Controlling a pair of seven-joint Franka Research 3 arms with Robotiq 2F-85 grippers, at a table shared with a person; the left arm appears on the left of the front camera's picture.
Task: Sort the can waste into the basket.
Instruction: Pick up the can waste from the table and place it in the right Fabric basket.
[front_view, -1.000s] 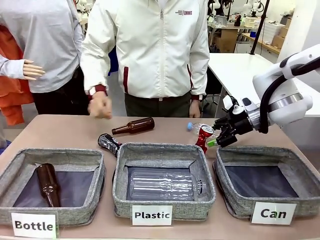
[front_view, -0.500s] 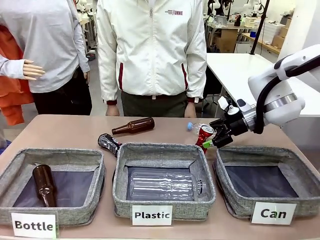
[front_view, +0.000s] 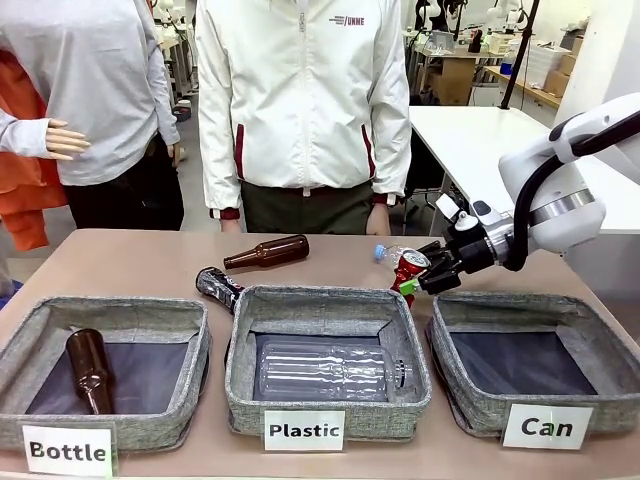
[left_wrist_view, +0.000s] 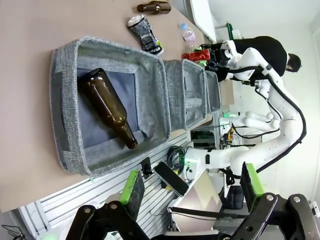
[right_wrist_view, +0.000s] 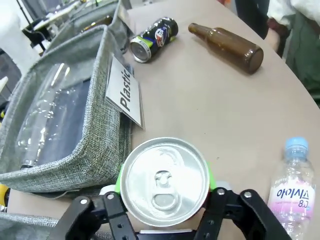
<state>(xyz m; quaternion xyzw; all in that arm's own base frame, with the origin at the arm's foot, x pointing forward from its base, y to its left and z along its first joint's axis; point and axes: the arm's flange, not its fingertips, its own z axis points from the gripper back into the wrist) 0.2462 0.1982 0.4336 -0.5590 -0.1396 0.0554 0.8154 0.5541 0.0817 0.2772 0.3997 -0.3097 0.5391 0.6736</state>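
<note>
Red can (front_view: 408, 270) pinched in the right gripper (front_view: 420, 277), at the Plastic bin's (front_view: 320, 297) far right corner.
Tan table (front_view: 130, 265), workshop benches behind. Can basket (front_view: 590, 345) just right of the Plastic bin; black can (front_view: 218, 286) at the Plastic bin's far left corner. Since a second ago the jaws have closed on the can, and the person's (front_view: 300, 100) hands have left the tabletop. Right wrist view: green pads (right_wrist_view: 118, 176) touch both sides of the silver top. Left wrist view: left gripper (left_wrist_view: 192, 185) spread wide.

Bright even overhead light, soft shadows, wide-angle warping
</note>
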